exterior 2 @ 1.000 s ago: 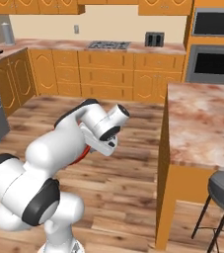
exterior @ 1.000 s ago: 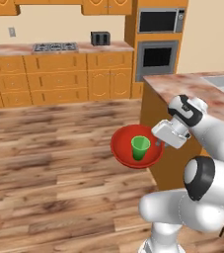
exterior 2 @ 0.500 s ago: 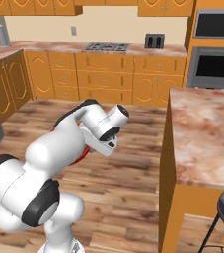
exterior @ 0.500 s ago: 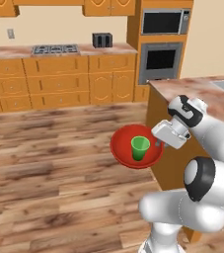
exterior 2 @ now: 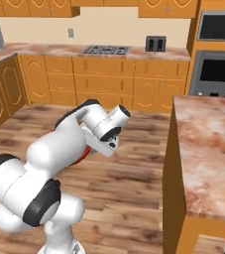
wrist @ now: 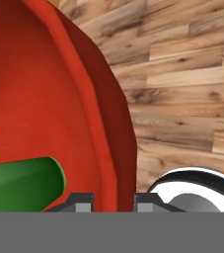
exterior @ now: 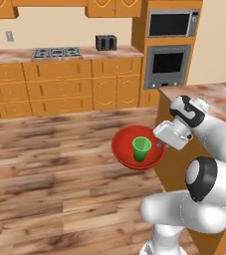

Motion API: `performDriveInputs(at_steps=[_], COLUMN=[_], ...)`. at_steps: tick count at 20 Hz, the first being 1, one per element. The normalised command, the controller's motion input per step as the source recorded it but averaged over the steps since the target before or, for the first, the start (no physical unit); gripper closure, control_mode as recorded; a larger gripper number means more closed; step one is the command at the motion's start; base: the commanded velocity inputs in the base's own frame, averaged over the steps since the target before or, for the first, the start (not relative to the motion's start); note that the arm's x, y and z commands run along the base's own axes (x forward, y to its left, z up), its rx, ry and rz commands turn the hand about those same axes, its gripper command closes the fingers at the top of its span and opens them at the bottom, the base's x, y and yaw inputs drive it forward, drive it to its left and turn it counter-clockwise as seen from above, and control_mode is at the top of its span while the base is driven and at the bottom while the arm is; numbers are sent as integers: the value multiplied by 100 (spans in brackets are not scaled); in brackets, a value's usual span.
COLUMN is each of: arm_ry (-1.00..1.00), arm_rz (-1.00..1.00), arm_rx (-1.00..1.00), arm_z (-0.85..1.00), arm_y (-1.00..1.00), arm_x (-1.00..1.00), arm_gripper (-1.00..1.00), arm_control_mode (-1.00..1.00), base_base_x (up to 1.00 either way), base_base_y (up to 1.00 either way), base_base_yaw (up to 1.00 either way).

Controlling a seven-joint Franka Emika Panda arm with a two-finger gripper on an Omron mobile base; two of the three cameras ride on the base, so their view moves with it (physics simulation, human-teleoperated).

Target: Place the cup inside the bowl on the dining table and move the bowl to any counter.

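In the left base view the red bowl (exterior: 137,148) hangs in the air at the centre of the frame, over the wooden floor (exterior: 50,169) and just left of the orange side of the dining table (exterior: 211,94), whose marbled tabletop runs along the right edge. The green cup (exterior: 141,149) stands upright inside the bowl, a little right of its middle. The end effector (exterior: 160,144) meets the bowl at its right rim, with the white arm reaching in from the lower right.

The hand view shows the grasp closely: the two dark fingertips (wrist: 79,201) rise at the bottom of the frame, one on each side of the red rim, so the end effector is clenched on the bowl's wall. The bowl (wrist: 44,108) fills the left half of that frame, and the cup (wrist: 22,183) lies across the lower left, inside the bowl. Wooden floor planks take up the right half.

In the right base view the arm covers most of the bowl; a sliver of red (exterior 2: 84,154) shows at centre left, below the wrist. The dining table (exterior 2: 208,149) occupies the right side of that frame.

Along the top of both base views runs the counter (exterior: 59,56), its tabletop carrying a grey gas hob (exterior: 57,52) and a dark toaster (exterior: 105,42), with a wall oven (exterior: 168,62) and microwave (exterior: 173,23) to the right.
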Motion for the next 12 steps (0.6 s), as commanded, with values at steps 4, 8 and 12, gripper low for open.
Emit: performDriveInputs(at_steps=[4, 8, 12], arm_ry=[0, 0, 0], arm_rz=[0, 0, 0], arm_rx=[0, 0, 0], arm_z=[0, 0, 0], arm_y=[0, 0, 0], arm_x=[0, 0, 0], arm_gripper=[100, 100, 100], arm_control_mode=[100, 100, 100], base_base_x=[64, 73, 71], base_base_y=[40, 48, 52], base_base_yaw=[-2, -2, -4])
